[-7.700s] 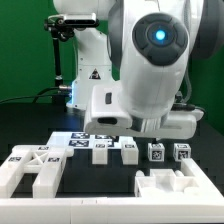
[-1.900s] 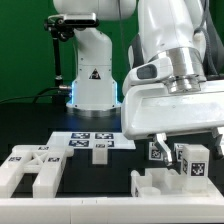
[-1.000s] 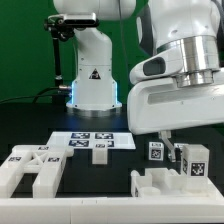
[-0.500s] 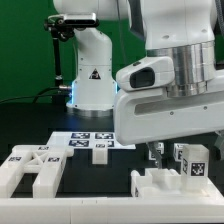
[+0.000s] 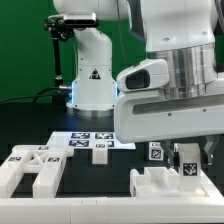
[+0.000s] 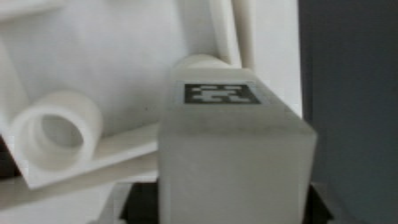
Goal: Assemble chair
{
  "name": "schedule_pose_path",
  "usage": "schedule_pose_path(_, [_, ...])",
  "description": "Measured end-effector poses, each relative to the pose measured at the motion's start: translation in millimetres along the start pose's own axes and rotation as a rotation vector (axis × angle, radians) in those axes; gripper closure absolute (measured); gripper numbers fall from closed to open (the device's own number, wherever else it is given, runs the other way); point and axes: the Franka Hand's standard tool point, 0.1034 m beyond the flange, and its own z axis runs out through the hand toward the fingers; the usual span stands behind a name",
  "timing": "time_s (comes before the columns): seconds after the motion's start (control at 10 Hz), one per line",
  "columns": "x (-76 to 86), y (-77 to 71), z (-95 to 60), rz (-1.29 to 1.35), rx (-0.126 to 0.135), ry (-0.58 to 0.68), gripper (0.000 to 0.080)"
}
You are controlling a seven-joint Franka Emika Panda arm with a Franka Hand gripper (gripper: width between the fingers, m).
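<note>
A tall white chair block with a square tag on its front face stands between my gripper's dark fingers, which press flush against both of its sides. In the exterior view the gripper hangs low at the exterior view's right, over that tagged block. Just in front lies a chunky white chair piece with raised walls. Another tagged block stands beside it. In the wrist view a white piece with a round hole lies behind the held block.
Large white chair parts lie at the exterior view's left. The marker board sits mid-table with a small white block at its front edge. The robot's base stands behind, and a white rail runs along the front edge.
The arm moved to the exterior view's right over the tagged block. The jaws, wide apart a second ago, have closed in on the block's sides.
</note>
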Motion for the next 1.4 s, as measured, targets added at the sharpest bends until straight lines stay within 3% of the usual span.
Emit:
schedule_pose_path(0.2, [0.0, -1.3, 0.5, 0.195, 0.000, 0.006, 0.0514])
schedule_pose_path(0.6, [-0.2, 2.0, 2.1, 0.850, -0.003, 0.058, 0.0514])
schedule_pose_path(0.8, [-4.0, 3.4, 2.2, 1.044, 0.021, 0.065, 0.0512])
schedule_pose_path(1.1, [-4.1, 2.5, 2.6, 0.951, 0.014, 0.067, 0.0498])
schedule_pose_path(1.3, [-10.6, -7.4, 5.3, 0.532, -0.019, 0.060, 0.0188])
schedule_pose_path(1.4, [-16.6, -14.4, 7.9, 0.381, -0.027, 0.043, 0.0188])
